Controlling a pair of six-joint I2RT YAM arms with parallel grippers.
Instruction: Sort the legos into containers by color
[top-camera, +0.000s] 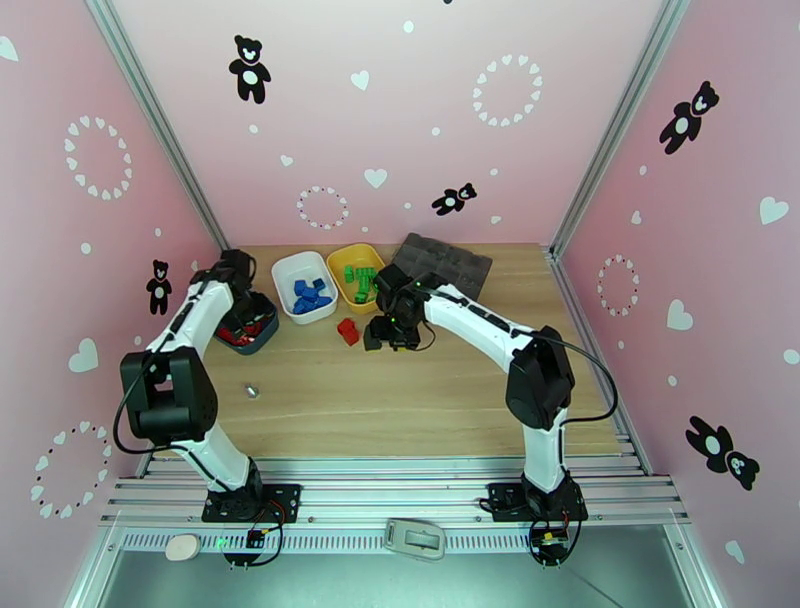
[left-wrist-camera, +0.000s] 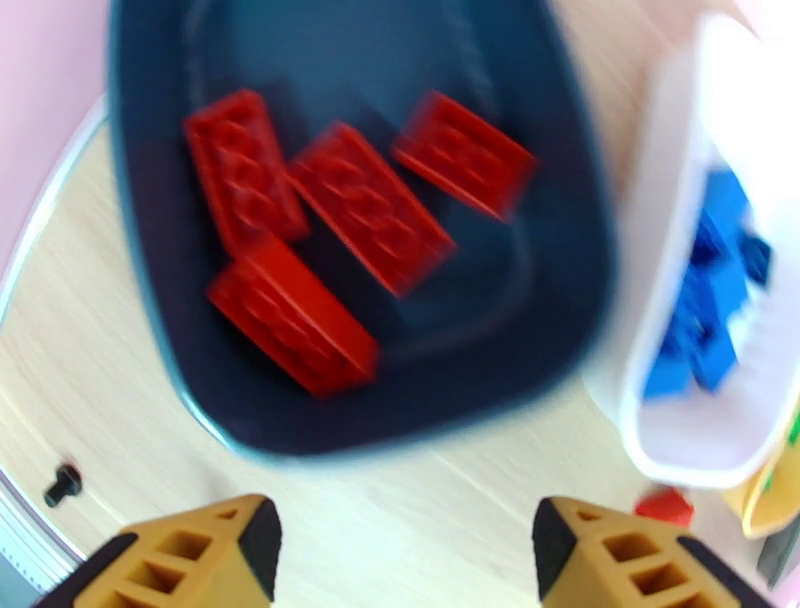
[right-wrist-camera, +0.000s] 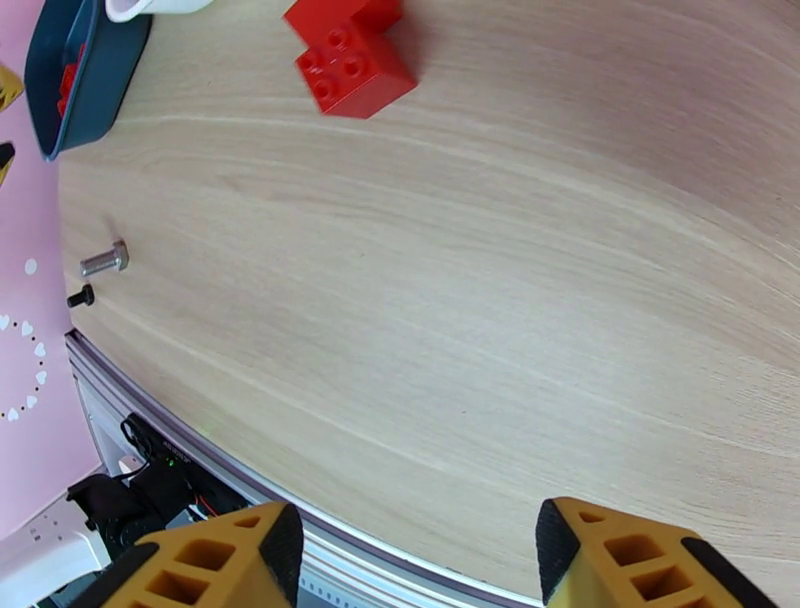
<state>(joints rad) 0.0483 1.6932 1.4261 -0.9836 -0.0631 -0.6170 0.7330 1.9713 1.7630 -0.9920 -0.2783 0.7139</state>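
The dark teal tray (left-wrist-camera: 560, 330) holds several red legos (left-wrist-camera: 365, 205). My left gripper (left-wrist-camera: 405, 540) hangs open just above its near rim, with nothing between the fingers; from above, the left gripper (top-camera: 238, 290) is over the teal tray (top-camera: 262, 338). The white tray (top-camera: 290, 268) holds blue legos (top-camera: 311, 294), and the yellow tray (top-camera: 342, 257) holds green legos (top-camera: 360, 281). A red lego (top-camera: 348, 331) lies loose on the table. My right gripper (top-camera: 385, 335) is just right of it, open and empty; in the wrist view the right gripper (right-wrist-camera: 420, 545) sits well short of the red lego (right-wrist-camera: 350, 50).
A dark grey organizer box (top-camera: 447, 262) lies at the back, right of the yellow tray. A metal bolt (top-camera: 252, 391) and a small black screw (right-wrist-camera: 80, 296) lie on the wood near the left front. The table's front edge (right-wrist-camera: 300, 500) is well away from my right fingers.
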